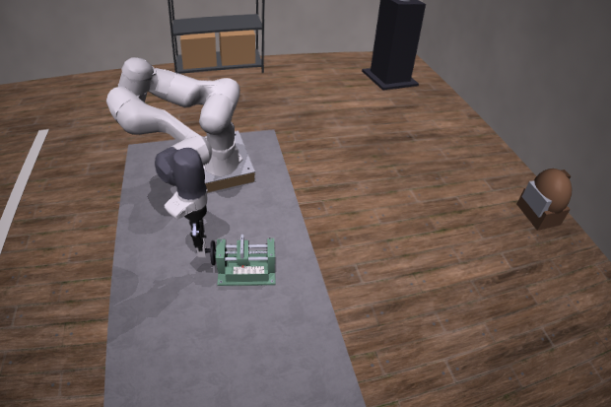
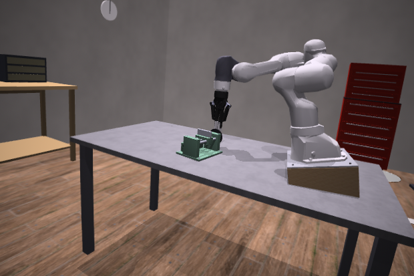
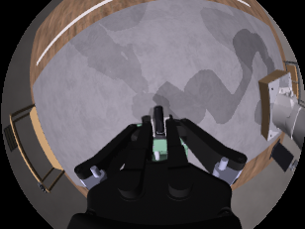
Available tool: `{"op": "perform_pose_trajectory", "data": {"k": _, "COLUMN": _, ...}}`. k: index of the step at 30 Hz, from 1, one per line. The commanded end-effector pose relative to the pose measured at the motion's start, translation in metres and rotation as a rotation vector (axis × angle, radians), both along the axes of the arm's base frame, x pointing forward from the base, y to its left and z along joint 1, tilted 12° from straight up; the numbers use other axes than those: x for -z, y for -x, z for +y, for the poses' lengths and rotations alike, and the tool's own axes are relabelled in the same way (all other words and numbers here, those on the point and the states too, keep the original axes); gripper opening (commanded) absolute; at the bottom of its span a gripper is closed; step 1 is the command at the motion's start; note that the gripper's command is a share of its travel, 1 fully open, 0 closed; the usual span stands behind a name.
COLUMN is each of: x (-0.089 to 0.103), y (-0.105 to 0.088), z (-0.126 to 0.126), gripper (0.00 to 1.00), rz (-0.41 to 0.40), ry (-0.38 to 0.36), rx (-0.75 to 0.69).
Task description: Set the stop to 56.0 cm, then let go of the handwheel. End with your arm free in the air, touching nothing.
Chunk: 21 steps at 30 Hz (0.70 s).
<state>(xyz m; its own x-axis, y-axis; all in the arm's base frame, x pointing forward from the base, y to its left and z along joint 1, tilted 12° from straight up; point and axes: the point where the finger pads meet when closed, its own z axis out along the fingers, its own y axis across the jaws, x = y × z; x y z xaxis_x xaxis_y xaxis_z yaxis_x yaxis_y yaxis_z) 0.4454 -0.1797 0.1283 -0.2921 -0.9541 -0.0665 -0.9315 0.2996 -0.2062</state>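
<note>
A green fixture (image 1: pixel 221 277) (image 2: pixel 191 147) stands on the table, with a black handwheel (image 1: pixel 213 252) (image 2: pixel 221 138) on its left end in the top view. The stop (image 1: pixel 241 249) (image 2: pixel 204 133), a carriage with a grey plate, sits on the rails a little left of their middle in the top view. A white scale (image 1: pixel 251 270) lies in front, with a small red mark near the stop; its figures are too small to read. My gripper (image 1: pixel 199 249) (image 2: pixel 218 128) (image 3: pixel 158 113) points down beside the wheel, shut on its black crank handle (image 3: pixel 158 117). The fingers partly hide the handle.
The arm's base block (image 1: pixel 231 180) (image 2: pixel 322 180) (image 3: pixel 265 105) stands on the same grey table (image 1: pixel 222 342) (image 2: pixel 140 138). A shelf rack, a dark pedestal and a red tool cabinet (image 2: pixel 371 115) stand away from the table.
</note>
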Motion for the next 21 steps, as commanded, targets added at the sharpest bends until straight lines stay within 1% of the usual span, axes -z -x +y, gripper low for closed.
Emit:
{"op": "perform_pose_trajectory", "data": {"k": 1, "x": 0.0000, "y": 0.0036, "z": 0.0016, "gripper": 0.04, "rz": 0.006, "ry": -0.003, "rx": -0.003}}
{"op": "perform_pose_trajectory", "data": {"k": 21, "x": 0.0001, "y": 0.0102, "z": 0.0036, "gripper": 0.04, "rz": 0.006, "ry": -0.003, "rx": -0.003}}
